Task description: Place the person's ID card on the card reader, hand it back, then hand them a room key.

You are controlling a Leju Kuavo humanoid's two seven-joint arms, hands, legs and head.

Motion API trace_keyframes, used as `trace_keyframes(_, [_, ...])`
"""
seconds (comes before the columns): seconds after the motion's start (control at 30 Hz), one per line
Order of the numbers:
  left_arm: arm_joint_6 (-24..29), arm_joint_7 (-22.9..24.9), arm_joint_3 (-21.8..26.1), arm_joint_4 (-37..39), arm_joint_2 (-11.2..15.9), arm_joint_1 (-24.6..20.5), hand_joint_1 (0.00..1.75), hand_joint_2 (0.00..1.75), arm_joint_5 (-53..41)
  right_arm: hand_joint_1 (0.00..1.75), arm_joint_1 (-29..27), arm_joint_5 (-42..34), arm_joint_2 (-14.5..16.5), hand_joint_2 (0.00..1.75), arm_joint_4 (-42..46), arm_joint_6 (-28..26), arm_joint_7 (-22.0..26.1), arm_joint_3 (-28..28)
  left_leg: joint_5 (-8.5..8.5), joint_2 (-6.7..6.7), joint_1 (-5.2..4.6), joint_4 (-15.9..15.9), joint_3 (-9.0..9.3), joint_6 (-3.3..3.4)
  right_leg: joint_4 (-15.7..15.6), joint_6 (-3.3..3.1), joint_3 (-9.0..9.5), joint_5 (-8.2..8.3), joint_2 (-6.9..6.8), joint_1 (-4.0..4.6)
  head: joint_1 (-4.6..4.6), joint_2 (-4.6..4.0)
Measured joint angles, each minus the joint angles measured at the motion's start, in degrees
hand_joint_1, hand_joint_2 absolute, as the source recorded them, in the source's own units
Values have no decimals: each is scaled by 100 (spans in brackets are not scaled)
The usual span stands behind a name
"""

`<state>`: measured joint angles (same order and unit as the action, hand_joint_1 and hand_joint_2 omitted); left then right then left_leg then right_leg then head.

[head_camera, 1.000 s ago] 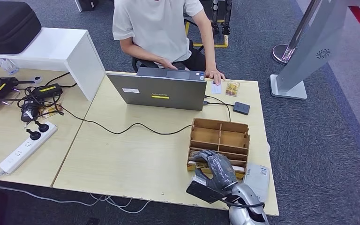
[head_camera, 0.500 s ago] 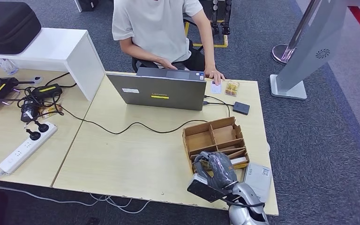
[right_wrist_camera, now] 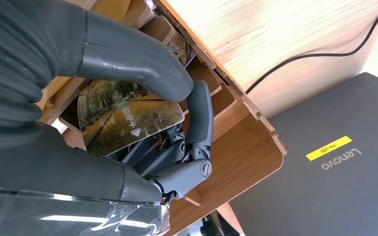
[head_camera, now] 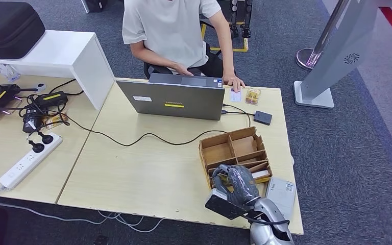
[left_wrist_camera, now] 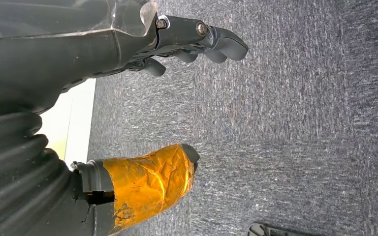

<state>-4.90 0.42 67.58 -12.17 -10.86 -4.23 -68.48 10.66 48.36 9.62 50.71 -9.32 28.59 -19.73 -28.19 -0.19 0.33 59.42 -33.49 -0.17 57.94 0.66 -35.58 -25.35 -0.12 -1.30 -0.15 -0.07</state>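
Pinching one room key card (right_wrist_camera: 128, 118) between thumb and fingers, the right hand (head_camera: 235, 185) is reaching into the near end of the single wooden organizer box (head_camera: 232, 153), which is sitting askew. Hanging over carpet, the left hand (left_wrist_camera: 177, 44) is holding nothing, fingers loosely apart. Beside the box, one card reader (head_camera: 263, 117) is lying; beyond that, one ID card (head_camera: 235, 95) is resting beside the person's hand (head_camera: 235, 81), right of one laptop (head_camera: 176, 99).
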Motion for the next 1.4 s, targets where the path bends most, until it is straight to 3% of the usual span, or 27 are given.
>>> trace_keyframes(0.37, [9,2,1,0,9,0,0,175,-92,175,87,-134,9,175,397,185,-44,45,0,0,0,0,-1,0,1,0,0,1,0,0,0,0])
trace_keyframes(0.9, [-8,9,-2,0,70,-1,0,175,-320,175,1076,-580,11,175,1033,467,-332,452,3,2,0,0,0,-3,2,0,0,2,0,0,1,0])
trace_keyframes(1.4, [-108,-46,-42,0,101,-2,0,175,-472,175,2063,-588,92,175,880,638,-592,899,3,1,0,0,-1,-3,3,-2,0,4,0,0,1,0])
